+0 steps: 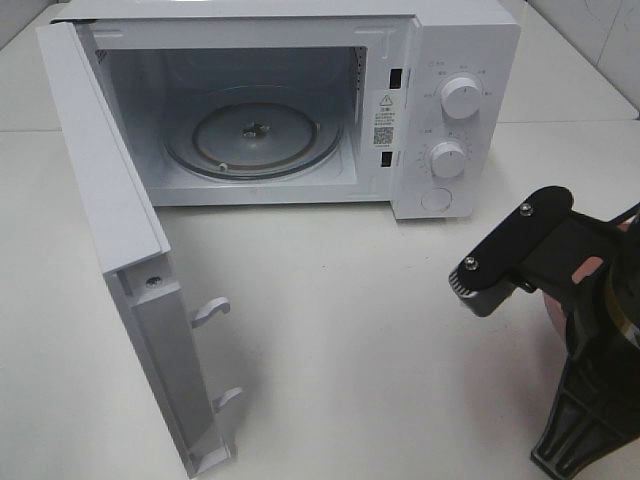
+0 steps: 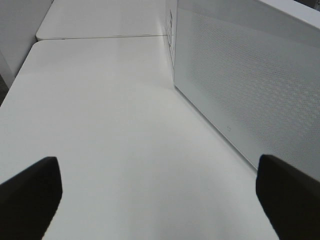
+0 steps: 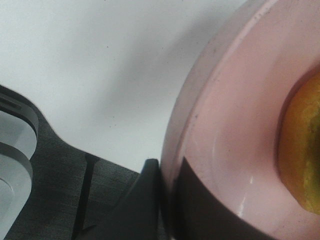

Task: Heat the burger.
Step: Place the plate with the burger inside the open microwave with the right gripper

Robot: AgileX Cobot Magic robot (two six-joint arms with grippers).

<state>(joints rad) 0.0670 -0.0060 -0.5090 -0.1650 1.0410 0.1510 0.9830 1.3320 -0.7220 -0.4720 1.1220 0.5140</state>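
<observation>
R gripper (image 3: 166,200) clamped on rim of pink plate (image 3: 225,115) w/ burger (image 3: 302,150) on it, front-right of table, so open microwave (image 1: 455,40) lies ahead-left, R arm nearer; L gripper (image 2: 160,197) wide open, holding nothing, beside door (image 2: 250,75).

in front of the microwave's (image 1: 455,60) knob side, mostly hidden under the right arm (image 1: 545,230): plate (image 1: 590,268), only pink slivers showing. in the right wrist view, cut by the edge and blurred: burger (image 3: 306,145), just an orange patch. too small to read: print on the microwave's sticker (image 1: 384,115) and around its knobs (image 1: 461,97). cropped beside the microwave's door (image 2: 250,75): left gripper (image 2: 160,197) fingertips (image 2: 30,195).
</observation>
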